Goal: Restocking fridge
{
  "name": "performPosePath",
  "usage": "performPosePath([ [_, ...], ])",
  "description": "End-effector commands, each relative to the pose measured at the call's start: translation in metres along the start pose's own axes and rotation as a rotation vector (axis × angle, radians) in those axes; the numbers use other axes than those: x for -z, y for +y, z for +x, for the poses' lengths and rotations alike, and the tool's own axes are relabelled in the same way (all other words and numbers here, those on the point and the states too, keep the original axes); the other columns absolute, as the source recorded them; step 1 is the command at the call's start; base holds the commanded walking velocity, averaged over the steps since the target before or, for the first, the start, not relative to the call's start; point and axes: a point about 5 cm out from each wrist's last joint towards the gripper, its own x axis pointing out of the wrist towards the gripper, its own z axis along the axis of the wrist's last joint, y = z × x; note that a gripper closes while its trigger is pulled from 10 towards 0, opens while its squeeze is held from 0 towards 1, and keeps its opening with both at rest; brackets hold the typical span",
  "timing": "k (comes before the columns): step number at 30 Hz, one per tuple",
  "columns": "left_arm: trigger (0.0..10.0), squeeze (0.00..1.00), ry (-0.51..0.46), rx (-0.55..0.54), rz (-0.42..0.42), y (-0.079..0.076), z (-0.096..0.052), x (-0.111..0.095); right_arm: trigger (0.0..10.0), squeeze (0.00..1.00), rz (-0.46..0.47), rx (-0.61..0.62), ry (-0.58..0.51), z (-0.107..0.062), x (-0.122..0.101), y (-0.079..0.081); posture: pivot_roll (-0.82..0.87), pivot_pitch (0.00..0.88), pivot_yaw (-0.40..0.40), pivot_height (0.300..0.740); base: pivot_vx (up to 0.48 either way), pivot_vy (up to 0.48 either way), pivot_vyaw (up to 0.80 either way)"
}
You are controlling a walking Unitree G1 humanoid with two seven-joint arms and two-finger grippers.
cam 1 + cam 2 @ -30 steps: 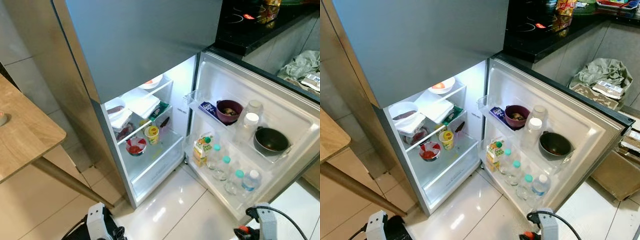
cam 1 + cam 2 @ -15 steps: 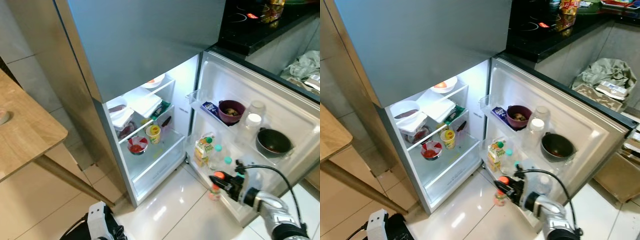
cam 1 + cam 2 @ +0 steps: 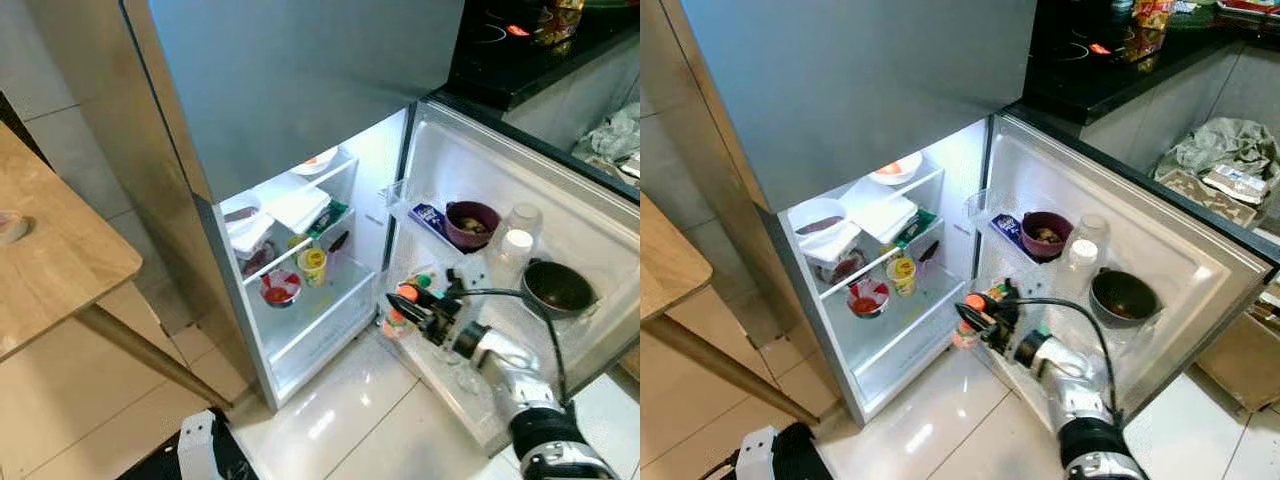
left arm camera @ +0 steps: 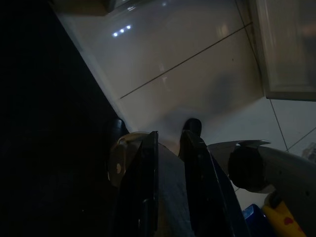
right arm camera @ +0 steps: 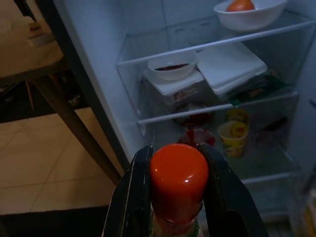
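The fridge (image 3: 300, 90) stands with its lower door (image 3: 560, 215) swung wide and the inside lit. My right gripper (image 3: 405, 298) is shut on a small bottle with an orange-red cap (image 5: 178, 173). It holds the bottle upright, low in front of the opening and close to the door's lower shelf (image 3: 440, 350). In the right wrist view the black fingers (image 5: 136, 192) clamp the cap on both sides, facing the inner shelves (image 5: 207, 106). My left gripper (image 4: 170, 136) hangs idle over the floor, fingers close together.
Inner shelves hold a white bowl (image 3: 316, 160), white boxes (image 3: 300, 208), a yellow cup (image 3: 313, 264) and a red bowl (image 3: 280, 288). The door carries a purple bowl (image 3: 471, 222), jars, a black pan (image 3: 558, 288) and a carton. A wooden table (image 3: 50, 260) stands left.
My right arm rose into view with the bottle, then carried it up and leftward from the door's lower shelf toward the fridge opening. The camera shifted slightly.
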Motion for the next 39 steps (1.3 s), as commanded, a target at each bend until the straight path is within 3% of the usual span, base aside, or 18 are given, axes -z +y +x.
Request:
performPosePath([
  [1,10.0,0.00,0.020,0.015,0.004,-0.005,0.001,0.006,10.0,0.00,-0.025,0.003,-0.001,-0.001,-0.002,0.000,-0.05,0.000,0.011,0.740,0.000,0.000,0.78],
  [14,10.0,0.00,0.028,-0.008,0.047,-0.002,0.000,0.005,10.0,0.00,-0.043,0.071,0.026,-0.001,0.002,0.000,-0.04,0.000,0.018,0.740,0.000,0.000,0.77],
  [21,10.0,0.00,0.029,0.018,0.066,-0.004,0.002,0.003,10.0,0.00,-0.068,0.224,0.036,-0.006,-0.002,-0.018,-0.05,0.000,0.022,0.740,0.000,0.000,0.75],
  [26,10.0,0.00,0.020,0.041,0.068,-0.008,0.003,-0.002,10.0,0.00,-0.082,0.294,0.010,-0.008,-0.009,-0.026,-0.05,0.000,0.021,0.740,0.000,-0.123,0.00],
  [39,10.0,0.00,-0.001,0.081,0.049,-0.016,0.007,-0.007,10.0,0.00,-0.137,0.432,-0.052,-0.014,-0.031,-0.045,-0.06,0.000,0.019,0.740,0.000,-0.460,0.00],
])
